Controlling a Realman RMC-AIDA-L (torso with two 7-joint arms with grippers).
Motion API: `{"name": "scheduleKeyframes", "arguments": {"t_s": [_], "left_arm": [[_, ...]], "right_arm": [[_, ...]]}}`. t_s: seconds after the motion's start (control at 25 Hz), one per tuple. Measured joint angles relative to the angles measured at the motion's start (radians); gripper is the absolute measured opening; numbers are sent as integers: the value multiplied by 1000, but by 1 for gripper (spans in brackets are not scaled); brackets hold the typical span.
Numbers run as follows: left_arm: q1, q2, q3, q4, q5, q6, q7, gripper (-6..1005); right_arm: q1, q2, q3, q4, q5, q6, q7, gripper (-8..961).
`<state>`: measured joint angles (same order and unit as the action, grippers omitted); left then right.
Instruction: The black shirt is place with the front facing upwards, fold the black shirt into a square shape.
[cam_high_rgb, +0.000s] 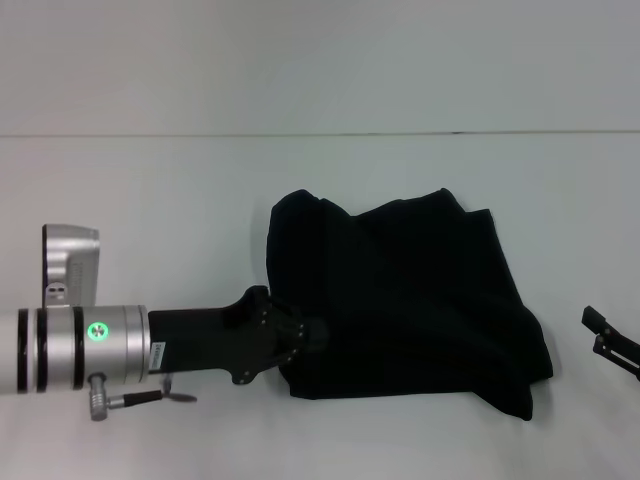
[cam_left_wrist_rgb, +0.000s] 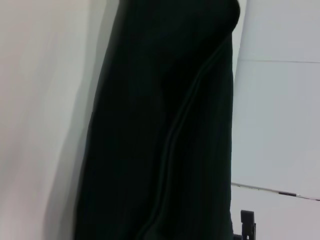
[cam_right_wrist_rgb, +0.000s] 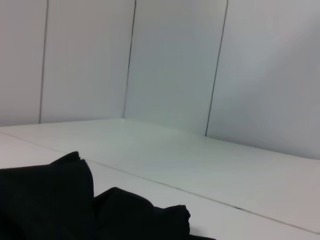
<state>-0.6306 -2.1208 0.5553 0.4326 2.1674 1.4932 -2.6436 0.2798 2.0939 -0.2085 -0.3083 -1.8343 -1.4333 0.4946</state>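
The left hand (cam_high_rgb: 300, 335) reaches in along the desk's (cam_high_rgb: 150, 180) near side and meets the near-left edge of the black shirt (cam_high_rgb: 410, 300). Its fingertips run into the dark cloth, so I cannot tell whether they are released or clenched on it. The shirt lies directly beyond and to the right of this hand, already bunched into a rough, rumpled block with no lettering showing. The right hand (cam_high_rgb: 608, 338) waits just beside the shirt's right edge, touching nothing, seemingly released.

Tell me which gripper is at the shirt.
The left gripper: it meets the shirt at its left edge. The right gripper sits apart.
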Motion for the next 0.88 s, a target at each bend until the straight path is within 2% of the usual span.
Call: {"name": "scheduleKeyframes", "arguments": {"t_s": [0.24,0.44,0.56,0.88], "left_arm": [[47,-10,1,0,8,-21,-39,66],[64,-20,2,3,8,-37,-26,146],[64,-21,2,3,3,-38,-7,315],[66,-22,2,0,1,-46,2,500]], "right_arm": [[-1,0,0,0,2,-2,0,945],[-1,-1,0,0,3,-3,0,945],[-1,-1,0,0,3,-3,0,945],[-2,-1,0,0,3,-3,0,945]]}}
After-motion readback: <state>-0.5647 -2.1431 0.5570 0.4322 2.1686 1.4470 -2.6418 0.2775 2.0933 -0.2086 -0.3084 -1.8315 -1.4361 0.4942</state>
